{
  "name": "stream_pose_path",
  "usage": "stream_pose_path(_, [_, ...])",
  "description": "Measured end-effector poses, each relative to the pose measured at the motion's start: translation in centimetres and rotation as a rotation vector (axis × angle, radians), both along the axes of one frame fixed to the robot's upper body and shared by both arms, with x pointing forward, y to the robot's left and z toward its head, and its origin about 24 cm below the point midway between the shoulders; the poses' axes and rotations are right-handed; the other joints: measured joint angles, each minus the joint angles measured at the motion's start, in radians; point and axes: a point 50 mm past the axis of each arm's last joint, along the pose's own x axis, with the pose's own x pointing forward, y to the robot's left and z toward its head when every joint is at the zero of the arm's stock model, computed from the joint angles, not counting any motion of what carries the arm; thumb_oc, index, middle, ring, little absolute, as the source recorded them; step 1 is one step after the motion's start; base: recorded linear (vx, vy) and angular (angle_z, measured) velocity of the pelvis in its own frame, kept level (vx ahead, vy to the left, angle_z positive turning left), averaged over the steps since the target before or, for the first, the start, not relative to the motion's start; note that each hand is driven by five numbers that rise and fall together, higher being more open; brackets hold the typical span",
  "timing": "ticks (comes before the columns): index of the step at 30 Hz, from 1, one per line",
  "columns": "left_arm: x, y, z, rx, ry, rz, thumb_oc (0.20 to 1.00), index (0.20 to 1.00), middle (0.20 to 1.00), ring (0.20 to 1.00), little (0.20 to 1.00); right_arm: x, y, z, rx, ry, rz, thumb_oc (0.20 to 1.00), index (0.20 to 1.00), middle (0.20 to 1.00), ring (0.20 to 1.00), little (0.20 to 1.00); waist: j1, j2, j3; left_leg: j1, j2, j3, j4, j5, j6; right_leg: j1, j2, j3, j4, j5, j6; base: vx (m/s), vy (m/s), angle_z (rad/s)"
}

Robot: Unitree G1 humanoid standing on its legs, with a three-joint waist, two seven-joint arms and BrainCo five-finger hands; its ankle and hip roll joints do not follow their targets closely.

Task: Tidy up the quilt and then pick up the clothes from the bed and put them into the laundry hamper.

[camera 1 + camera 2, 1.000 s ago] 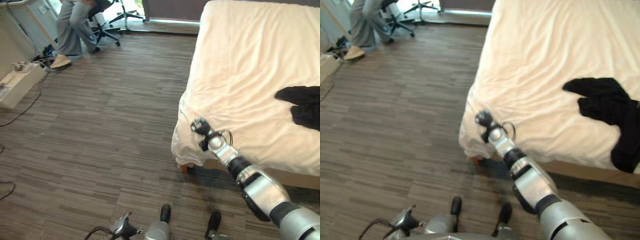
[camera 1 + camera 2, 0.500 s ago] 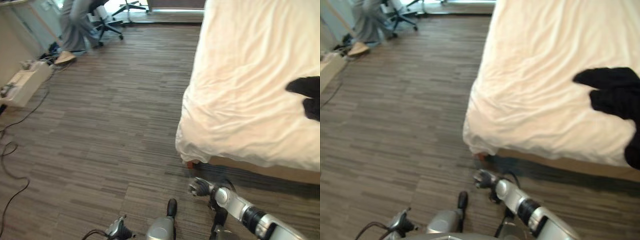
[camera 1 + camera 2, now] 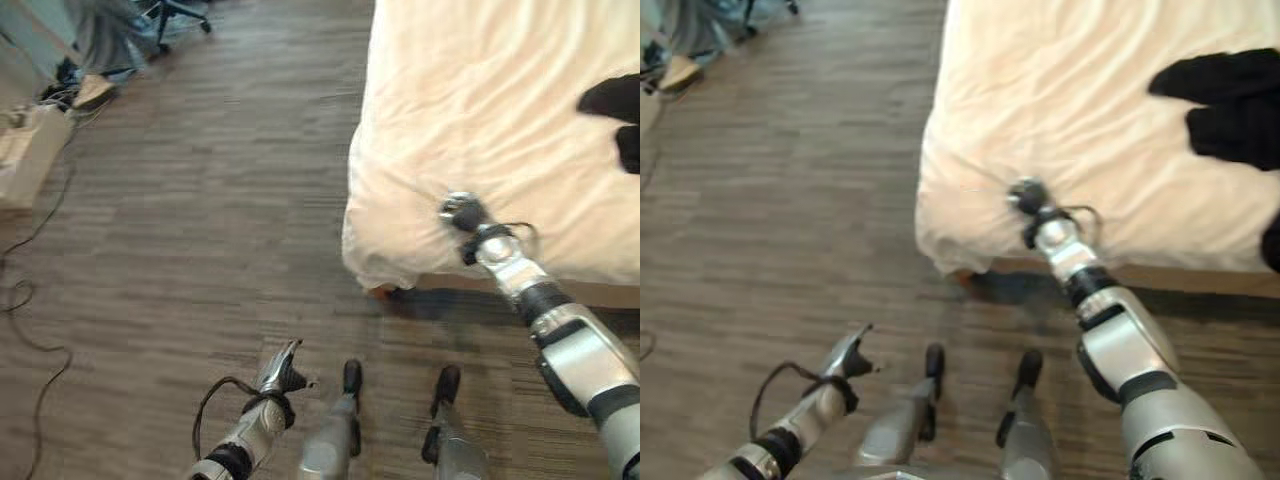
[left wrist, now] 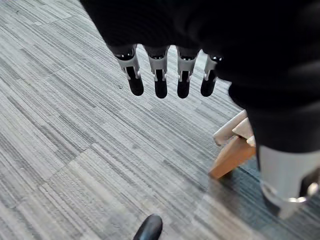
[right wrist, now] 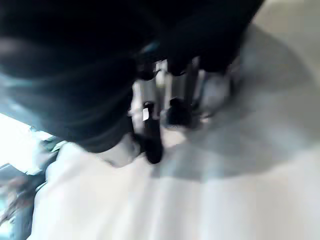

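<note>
Wood-look floor on your left, bed on your right with the cream quilt spread over it. Black clothes lie on the quilt toward the far right, untouched. Your right hand is sweeping fast over the quilt near the bed's corner; can't tell whether its fingers grip cloth. Get a real pinch, then pull flat and even. Left hand hangs low over the floor, fingers straight, holding nothing.
</note>
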Motion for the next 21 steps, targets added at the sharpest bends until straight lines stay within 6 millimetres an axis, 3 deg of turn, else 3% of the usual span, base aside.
stream_pose_path(2, [-0.8, 0.3, -0.7, 0.011, 0.04, 0.01, 1.0, 1.0, 1.0, 1.0, 1.0, 0.0, -0.6, 0.2, 0.098, -0.033, -0.044, 0.2, 0.2, 0.2, 0.2, 0.2, -0.015, 0.005, 0.003, -0.001, 0.0, 0.0, 0.0, -0.002, -0.002, 0.0, 0.0, -0.001, 0.0, -0.002, -0.002, 0.03, 0.09, 0.04])
stream_pose_path(4, [-1.8, 0.9, -1.4, 0.029, 0.085, 0.031, 1.0, 1.0, 1.0, 1.0, 1.0, -0.8, -1.6, -1.1, 0.183, -0.038, -0.107, 0.2, 0.2, 0.2, 0.2, 0.2, -0.023, -0.001, 0.005, 0.007, -0.001, 0.001, 0.0, -0.006, -0.007, 0.004, 0.0, 0.002, 0.0, -0.002, -0.002, 0.08, 0.124, 0.02])
stream_pose_path(5, [-2.2, 1.3, -1.6, 0.034, 0.1, 0.054, 1.0, 1.0, 1.0, 1.0, 1.0, -1.6, -2.0, -2.2, 0.246, -0.046, -0.132, 0.2, 0.2, 0.2, 0.2, 0.2, -0.024, -0.008, 0.004, 0.013, -0.001, 0.001, 0.0, -0.01, -0.011, 0.011, 0.0, 0.002, 0.0, -0.007, -0.009, 0.13, 0.115, 0.02])
stream_pose_path(8, [-5.6, 4.1, -3.5, 0.124, 0.249, 0.151, 1.0, 1.0, 1.0, 1.0, 1.0, -6.2, -4.0, -9.0, 0.372, 0.066, -0.244, 0.2, 0.2, 0.2, 0.2, 0.2, -0.068, -0.049, 0.002, 0.064, -0.009, 0.013, 0.0, -0.037, -0.002, 0.057, -0.01, 0.01, -0.001, -0.017, -0.019, 0.19, 0.109, -0.09])
stream_pose_path(9, [-7.1, 5.0, -4.0, 0.168, 0.319, 0.166, 1.0, 1.0, 1.0, 1.0, 1.0, -10.8, -6.7, -13.8, 0.41, 0.225, -0.409, 0.2, 0.2, 0.2, 0.2, 0.2, -0.093, -0.071, -0.001, 0.089, -0.019, 0.028, -0.002, -0.055, 0.001, 0.076, -0.018, 0.022, 0.0, -0.022, -0.013, 0.2, 0.094, -0.1])
stream_pose_path(10, [-8.0, 5.4, -4.3, 0.181, 0.354, 0.171, 1.0, 1.0, 1.0, 1.0, 1.0, -13.7, -7.9, -16.1, 0.425, 0.301, -0.492, 0.2, 0.2, 0.2, 0.2, 0.2, -0.106, -0.075, -0.001, 0.103, -0.022, 0.029, -0.004, -0.059, 0.008, 0.093, -0.023, 0.022, 0.0, -0.024, -0.011, 0.18, 0.092, -0.21])
stream_pose_path(11, [-9.6, 5.9, -4.8, 0.194, 0.412, 0.19, 1.0, 1.0, 1.0, 1.0, 1.0, -19.6, -9.5, -20.3, 0.411, 0.513, -0.639, 0.2, 0.2, 0.2, 0.2, 0.2, -0.149, -0.091, -0.007, 0.121, -0.03, 0.044, -0.007, -0.072, 0.018, 0.102, -0.03, 0.033, 0.0, -0.03, -0.004, 0.17, 0.099, -0.21])
stream_pose_path(12, [-10.2, 6.0, -4.9, 0.209, 0.438, 0.181, 1.0, 1.0, 1.0, 1.0, 1.0, -23.3, -10.2, -21.9, 0.4, 0.61, -0.707, 0.2, 0.2, 0.2, 0.2, 0.2, -0.167, -0.096, -0.006, 0.132, -0.033, 0.055, -0.006, -0.075, 0.02, 0.107, -0.034, 0.045, 0.0, -0.03, -0.003, 0.13, 0.1, -0.34])
stream_pose_path(13, [-11.2, 6.3, -5.2, 0.224, 0.473, 0.18, 1.0, 1.0, 1.0, 1.0, 1.0, -28.2, -11.1, -23.5, 0.379, 0.726, -0.795, 0.388, 0.388, 0.388, 0.388, 0.388, -0.19, -0.099, -0.009, 0.141, -0.037, 0.063, -0.007, -0.08, 0.026, 0.11, -0.037, 0.056, 0.0, -0.025, -0.003, 0.08, 0.074, -0.52])
stream_pose_path(14, [-11.8, 6.6, -5.2, 0.231, 0.496, 0.193, 1.0, 1.0, 1.0, 1.0, 1.0, -32.0, -11.3, -24.4, 0.367, 0.823, -0.864, 0.514, 0.514, 0.514, 0.514, 0.514, -0.238, -0.118, -0.011, 0.159, -0.038, 0.094, -0.002, -0.087, 0.029, 0.109, -0.035, 0.083, 0.001, -0.023, -0.003, 0.05, 0.067, -0.62])
stream_pose_path(15, [-12.2, 6.9, -5.3, 0.233, 0.513, 0.202, 1.0, 1.0, 1.0, 1.0, 1.0, -33.4, -11.3, -24.6, 0.361, 0.856, -0.882, 1.0, 1.0, 1.0, 1.0, 1.0, -0.251, -0.123, -0.011, 0.167, -0.037, 0.111, -0.002, -0.087, 0.03, 0.11, -0.034, 0.094, 0.0, -0.021, 0.001, 0.02, 0.062, -0.68])
stream_pose_path(17, [-9.8, 7.1, -4.7, 0.233, 0.47, 0.214, 1.0, 1.0, 1.0, 1.0, 1.0, -36.7, -10.6, -25.4, 0.351, 0.934, -0.901, 1.0, 1.0, 1.0, 1.0, 1.0, -0.323, -0.142, -0.019, 0.201, -0.039, 0.155, -0.002, -0.104, 0.034, 0.099, -0.016, 0.143, 0.016, -0.008, 0.012, 0.03, 0.043, -1.02])
stream_pose_path(18, [-9.1, 7.6, -4.4, 0.245, 0.45, 0.217, 1.0, 1.0, 1.0, 1.0, 1.0, -35.2, -10.1, -25.5, 0.363, 0.918, -0.872, 1.0, 1.0, 1.0, 1.0, 1.0, -0.31, -0.149, -0.02, 0.228, -0.018, 0.245, -0.008, -0.114, 0.028, 0.042, 0.0, 0.17, 0.074, 0.007, 0.037, 0.04, -0.021, -1.65])
stream_pose_path(19, [-8.0, 7.7, -4.0, 0.248, 0.419, 0.21, 1.0, 1.0, 1.0, 1.0, 1.0, -34.8, -9.4, -25.8, 0.371, 0.922, -0.844, 1.0, 1.0, 1.0, 1.0, 1.0, -0.321, -0.161, -0.02, 0.245, -0.01, 0.292, -0.003, -0.122, 0.03, 0.029, 0.004, 0.145, 0.079, 0.013, 0.049, 0.16, -0.075, -2.16])
stream_pose_path(20, [-7.5, 8.5, -3.6, 0.275, 0.409, 0.212, 1.0, 1.0, 1.0, 1.0, 1.0, -33.2, -7.7, -26.3, 0.399, 0.916, -0.783, 1.0, 1.0, 1.0, 1.0, 1.0, -0.315, -0.163, -0.024, 0.27, 0.006, 0.364, -0.008, -0.138, 0.042, 0.012, -0.006, -0.006, 0.115, -0.039, 0.023, 0.19, -0.081, -1.54])
stream_pose_path(21, [-6.6, 8.2, -3.4, 0.267, 0.385, 0.205, 1.0, 1.0, 1.0, 1.0, 1.0, -32.8, -6.8, -26.5, 0.399, 0.928, -0.748, 1.0, 1.0, 1.0, 1.0, 1.0, -0.321, -0.157, -0.031, 0.28, 0.018, 0.392, -0.008, -0.154, 0.037, 0.003, -0.008, -0.053, 0.157, -0.048, 0.018, 0.19, -0.084, -1.44])
